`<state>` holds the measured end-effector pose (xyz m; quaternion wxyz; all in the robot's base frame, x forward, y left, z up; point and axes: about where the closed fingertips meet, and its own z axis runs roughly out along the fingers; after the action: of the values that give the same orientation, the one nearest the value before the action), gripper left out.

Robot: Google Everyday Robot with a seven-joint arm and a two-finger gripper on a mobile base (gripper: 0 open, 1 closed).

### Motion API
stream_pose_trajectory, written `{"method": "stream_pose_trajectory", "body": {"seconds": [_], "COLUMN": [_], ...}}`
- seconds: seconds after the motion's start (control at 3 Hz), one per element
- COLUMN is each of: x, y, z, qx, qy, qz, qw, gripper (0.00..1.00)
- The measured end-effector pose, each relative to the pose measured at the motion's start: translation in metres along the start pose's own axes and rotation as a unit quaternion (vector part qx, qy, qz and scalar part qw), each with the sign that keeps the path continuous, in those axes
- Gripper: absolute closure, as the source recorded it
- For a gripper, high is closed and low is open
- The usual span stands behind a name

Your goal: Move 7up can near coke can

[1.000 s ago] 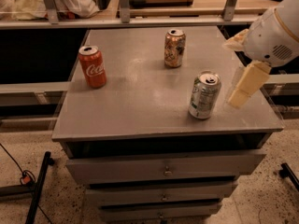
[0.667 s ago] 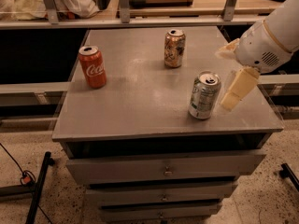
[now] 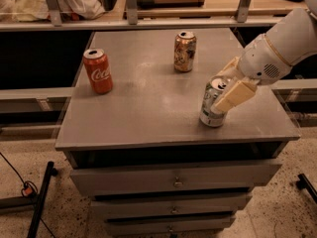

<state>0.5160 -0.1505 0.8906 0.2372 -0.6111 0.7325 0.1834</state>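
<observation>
The 7up can [image 3: 210, 108], silver-white with a silver top, stands upright near the right front of the grey cabinet top [image 3: 148, 108]. My gripper [image 3: 220, 90] reaches in from the right and is open around the can's upper part: one cream finger [image 3: 233, 96] crosses its front right side, the other [image 3: 227, 69] sits behind its top. The coke can [image 3: 98, 72], red with white script, stands upright at the left side of the top, far from the 7up can.
A brownish-orange patterned can [image 3: 184, 52] stands at the back middle of the top. The cabinet has drawers [image 3: 173, 182] below. A railing and cloth bundle [image 3: 59, 1] lie behind. A black stand leg [image 3: 42, 197] is on the floor at left.
My gripper has moved left from beside the 7up can to around it. The cans have not moved.
</observation>
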Motion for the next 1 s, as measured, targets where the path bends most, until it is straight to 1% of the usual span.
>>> {"method": "stream_pose_trajectory", "body": {"seconds": [0.33,0.67,1.0], "x": [-0.007,-0.028,-0.071], "y": [-0.002,-0.013,-0.027], "z": [0.008,0.008,0.005], "qx": [-0.013,-0.017,-0.013], "qy": [-0.011,-0.031,-0.042], "qz": [-0.002,-0.013,-0.038], "qw": [0.9999,0.9993,0.9983], "gripper": [0.63,0.87,1.00]}}
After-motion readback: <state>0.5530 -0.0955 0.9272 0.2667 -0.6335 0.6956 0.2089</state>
